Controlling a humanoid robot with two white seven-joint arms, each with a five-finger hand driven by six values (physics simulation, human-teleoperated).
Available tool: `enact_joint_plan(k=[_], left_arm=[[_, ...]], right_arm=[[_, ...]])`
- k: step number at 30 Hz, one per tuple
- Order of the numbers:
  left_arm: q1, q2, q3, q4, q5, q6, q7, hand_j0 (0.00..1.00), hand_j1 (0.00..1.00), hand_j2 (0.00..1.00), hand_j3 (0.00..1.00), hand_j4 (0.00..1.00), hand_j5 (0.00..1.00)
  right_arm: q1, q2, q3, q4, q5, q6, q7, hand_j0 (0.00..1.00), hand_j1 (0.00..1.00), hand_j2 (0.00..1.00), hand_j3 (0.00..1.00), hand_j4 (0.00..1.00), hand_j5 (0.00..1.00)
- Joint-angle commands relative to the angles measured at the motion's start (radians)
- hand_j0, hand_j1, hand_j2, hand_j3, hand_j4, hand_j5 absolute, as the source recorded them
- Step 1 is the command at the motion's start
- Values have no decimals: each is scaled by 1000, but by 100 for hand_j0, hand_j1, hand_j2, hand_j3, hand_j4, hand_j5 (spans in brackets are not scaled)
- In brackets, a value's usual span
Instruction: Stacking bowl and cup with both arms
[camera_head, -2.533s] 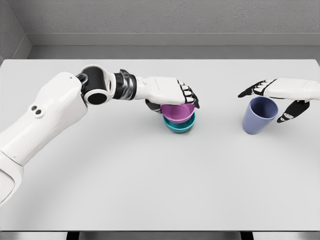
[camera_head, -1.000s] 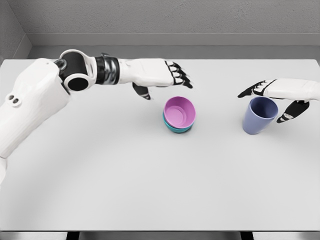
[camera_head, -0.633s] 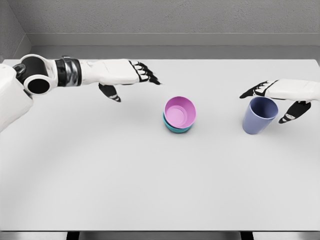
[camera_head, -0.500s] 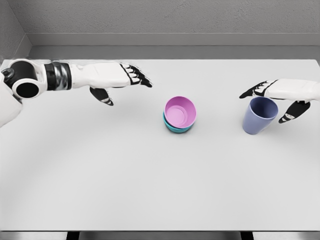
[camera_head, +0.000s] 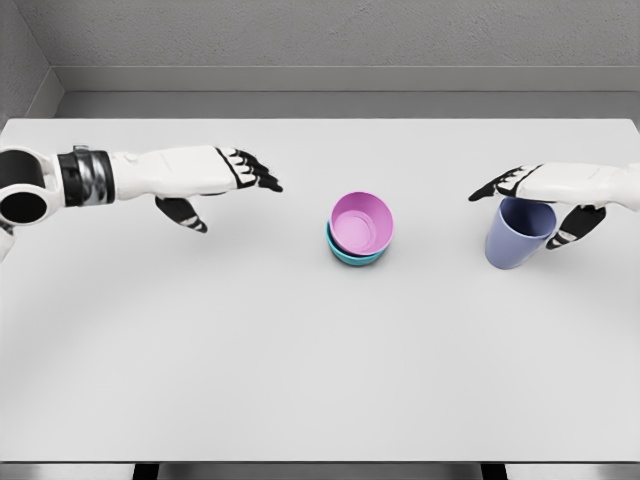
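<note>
Two smooth round bowls, pink bowl (camera_head: 361, 223) nested in teal bowl (camera_head: 352, 256), mid-bench (camera_head: 300, 380), one tapered blue cup (camera_head: 517, 233) near right edge, right robot hand (camera_head: 545, 195) spread wide over its rim, left robot hand (camera_head: 200, 178) wide, empty, toward left edge

A flat, pale grey rectangular table (camera_head: 300, 360) carries 3 things. Near its centre, a teal bowl (camera_head: 352, 256) sits directly on the surface with a glossy pink bowl (camera_head: 360, 222) nested inside it. Toward the table's right edge stands 1 blue-violet plastic cup (camera_head: 517, 238), tilted slightly, well apart from the bowls.
</note>
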Motion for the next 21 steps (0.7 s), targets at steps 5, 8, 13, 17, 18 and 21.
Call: enact_joint_plan(k=[5,8,13,17,18,21], left_arm=[[66,56,122,0,6,3,2,100,100,100,100,100,100],[86,56,162,0,8,3,2,100,100,100,100,100,100],[95,71,162,1,6,3,0,100,100,100,100,100,100],[106,87,174,1,5,3,0,100,100,100,100,100,100],[106,85,174,3,5,3,0,100,100,100,100,100,100],[103,85,176,9,8,3,2,100,100,100,100,100,100]], right_arm=[[0,11,8,10,-4,3,0,100,100,100,100,100,100],[0,11,8,12,14,5,0,100,100,100,100,100,100],[0,9,10,12,17,5,0,100,100,100,100,100,100],[0,6,8,12,17,2,0,94,94,94,94,94,94],[0,5,8,10,17,2,0,94,94,94,94,94,94],[0,3,8,10,19,0,0,93,93,93,93,93,93]])
